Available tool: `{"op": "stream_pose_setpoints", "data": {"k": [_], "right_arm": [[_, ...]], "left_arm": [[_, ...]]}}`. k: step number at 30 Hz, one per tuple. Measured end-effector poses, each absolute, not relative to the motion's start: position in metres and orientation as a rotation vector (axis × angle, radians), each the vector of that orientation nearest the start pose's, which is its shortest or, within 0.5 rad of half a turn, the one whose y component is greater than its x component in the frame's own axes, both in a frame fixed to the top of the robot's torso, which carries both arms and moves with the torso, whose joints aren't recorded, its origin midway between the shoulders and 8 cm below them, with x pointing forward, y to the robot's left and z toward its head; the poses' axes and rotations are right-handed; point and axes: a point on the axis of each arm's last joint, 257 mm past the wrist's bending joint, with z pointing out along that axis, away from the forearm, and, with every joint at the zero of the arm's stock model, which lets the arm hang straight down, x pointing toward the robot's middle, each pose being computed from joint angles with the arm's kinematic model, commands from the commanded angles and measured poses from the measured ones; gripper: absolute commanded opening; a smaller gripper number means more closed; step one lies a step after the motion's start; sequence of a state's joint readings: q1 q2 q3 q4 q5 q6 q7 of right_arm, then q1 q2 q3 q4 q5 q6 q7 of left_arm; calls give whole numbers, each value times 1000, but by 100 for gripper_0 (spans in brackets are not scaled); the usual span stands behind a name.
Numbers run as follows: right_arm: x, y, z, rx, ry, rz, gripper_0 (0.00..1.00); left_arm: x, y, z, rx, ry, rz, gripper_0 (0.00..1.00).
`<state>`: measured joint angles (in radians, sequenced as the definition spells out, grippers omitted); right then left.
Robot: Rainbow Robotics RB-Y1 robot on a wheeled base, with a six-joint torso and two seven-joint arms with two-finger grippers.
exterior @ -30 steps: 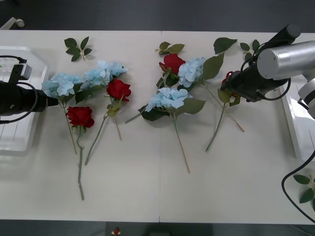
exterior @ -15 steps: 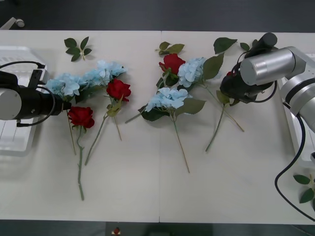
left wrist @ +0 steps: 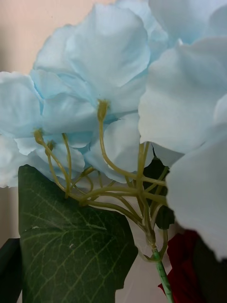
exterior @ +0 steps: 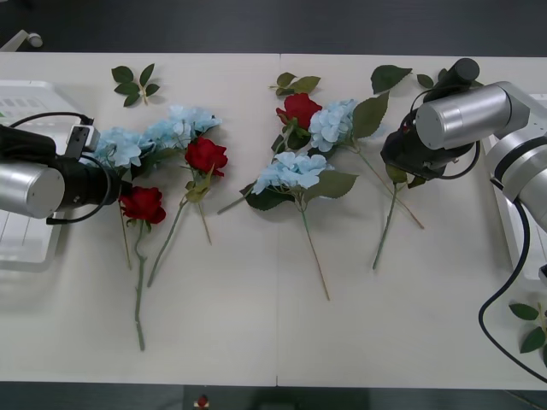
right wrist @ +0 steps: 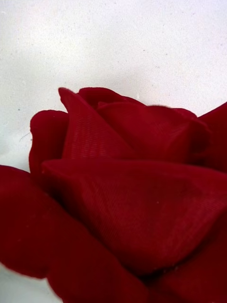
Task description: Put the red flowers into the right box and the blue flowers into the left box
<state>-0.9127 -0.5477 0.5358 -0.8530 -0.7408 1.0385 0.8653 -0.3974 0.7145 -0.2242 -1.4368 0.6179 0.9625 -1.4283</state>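
Bare table (exterior: 256,333) along the near edge gives open passage. Red flowers (exterior: 206,155) and blue flowers (exterior: 291,171) crowd the far half, stems crossing. Left gripper (exterior: 115,184) sits against blooms; right gripper (exterior: 395,154) is apparently pressed to a rose. Left box (exterior: 34,256) and right box (exterior: 513,222) flank the table.

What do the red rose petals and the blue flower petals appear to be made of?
The red rose looks like woven fabric with a matte finish: a fine thread grid shows on its petals. The blue flower petals look like thin matte cloth, on glossy, probably plastic stalks.
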Motion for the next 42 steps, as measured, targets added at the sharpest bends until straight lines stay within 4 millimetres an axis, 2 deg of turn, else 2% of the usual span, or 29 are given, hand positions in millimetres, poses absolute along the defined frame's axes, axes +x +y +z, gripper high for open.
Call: {"op": "stream_pose_setpoints", "data": {"k": [3, 6, 7, 9, 11, 15, 20, 25, 30, 36, 39, 42], "right_arm": [[616, -258, -289, 530, 2566, 173, 0], [617, -253, -282, 525, 2563, 207, 0], [616, -252, -277, 525, 2568, 222, 0], [613, -253, -267, 518, 2576, 234, 0], [611, -257, -253, 502, 2577, 240, 0], [606, -278, -227, 463, 2579, 192, 0], [600, -308, -205, 270, 2598, 145, 0], [595, -353, -182, 227, 2588, 105, 0], [588, -411, -154, 96, 2568, -33, 0], [583, -468, -136, 14, 2519, -201, 0], [578, -494, -139, -7, 2503, -274, 0], [568, -514, -148, -15, 2510, -319, 0]], "left_arm": [[557, 344, -286, 136, 2400, 34, 90], [558, 343, -288, 139, 2399, 41, 73], [558, 343, -289, 139, 2401, 45, 60], [557, 343, -294, 134, 2407, 52, 24], [556, 343, -298, 129, 2413, 54, 1], [556, 343, -299, 124, 2416, 52, 0], [556, 343, -298, 124, 2414, 51, 0], [545, 336, -283, 139, 2453, -6, 0], [532, 342, -241, 117, 2484, -65, 0], [532, 366, -172, 68, 2409, -55, 0], [534, 391, -137, 51, 2352, 2, 0], [535, 426, -105, 9, 2300, 70, 0]]}}
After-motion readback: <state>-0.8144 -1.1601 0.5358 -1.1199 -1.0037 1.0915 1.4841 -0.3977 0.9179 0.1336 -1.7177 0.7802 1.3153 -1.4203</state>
